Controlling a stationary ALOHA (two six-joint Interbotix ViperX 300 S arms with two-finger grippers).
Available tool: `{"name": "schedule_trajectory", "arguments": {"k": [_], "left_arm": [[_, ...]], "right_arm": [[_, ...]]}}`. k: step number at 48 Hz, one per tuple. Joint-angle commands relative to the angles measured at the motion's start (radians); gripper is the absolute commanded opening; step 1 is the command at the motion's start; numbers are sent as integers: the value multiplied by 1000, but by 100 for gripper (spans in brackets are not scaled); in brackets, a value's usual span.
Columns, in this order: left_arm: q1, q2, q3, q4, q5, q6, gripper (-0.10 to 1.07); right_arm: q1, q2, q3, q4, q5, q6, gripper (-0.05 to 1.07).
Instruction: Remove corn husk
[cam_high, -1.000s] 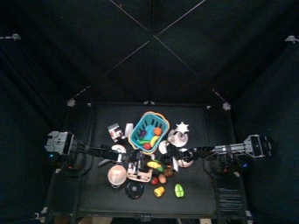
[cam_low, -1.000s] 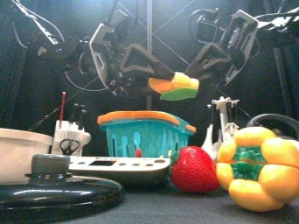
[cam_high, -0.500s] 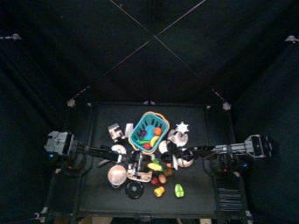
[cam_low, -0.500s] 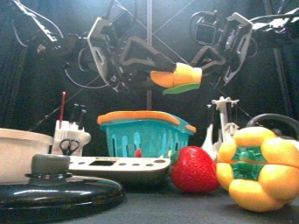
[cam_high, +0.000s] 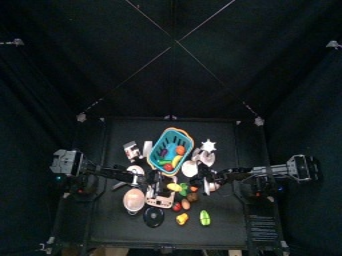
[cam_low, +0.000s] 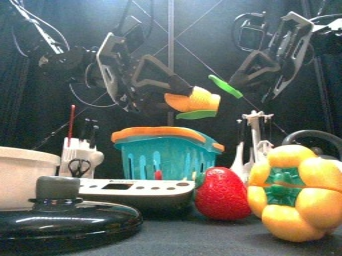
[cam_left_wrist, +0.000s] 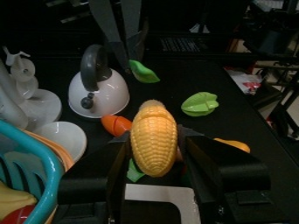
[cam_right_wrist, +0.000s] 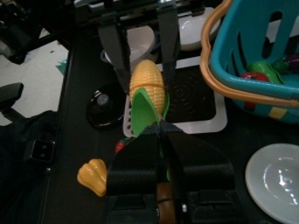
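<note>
Clamped around the lower end of the corn (cam_left_wrist: 155, 140), the left tool (cam_left_wrist: 163, 166) holds the cob in the air above the teal basket (cam_low: 166, 153), as is seen in the front view. A green husk leaf (cam_right_wrist: 146, 112) is pinched at its tip by the closed right tool (cam_right_wrist: 160, 131), the leaf now clear of the cob. Below, a strawberry (cam_low: 222, 193) and a yellow pepper (cam_low: 295, 193) are seen on the surface (cam_low: 201, 232).

Black curtains (cam_high: 80, 60) enclose pen on three sides. Thin cords (cam_high: 201, 45) cross overhead, running from pen corners toward table corners. Small black table (cam_high: 114, 135) in middle, surface matte, dark. Floor in front of table pale, detail unreadable. Front view: black curtain folds (cam_low: 27, 110) behind table's far edge.
</note>
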Motion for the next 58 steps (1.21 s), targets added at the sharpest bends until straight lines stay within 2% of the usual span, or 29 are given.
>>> {"name": "schedule_trajectory", "arguments": {"k": [1,17,35,39,58], "left_arm": [[3,-32,2,0,-8,0,66],[2,-49,14,2,-8,0,66],[2,-51,14,2,-8,2,66],[2,-51,14,2,-8,0,66],[2,-51,14,0,-8,0,66]], "right_arm": [[-15,12,-12,8,5,-3,29],[-26,124,-38,14,38,-3,34],[-26,129,-40,14,64,-2,72],[-28,127,-41,15,67,-2,77],[-25,126,-43,11,67,-5,78]]}}
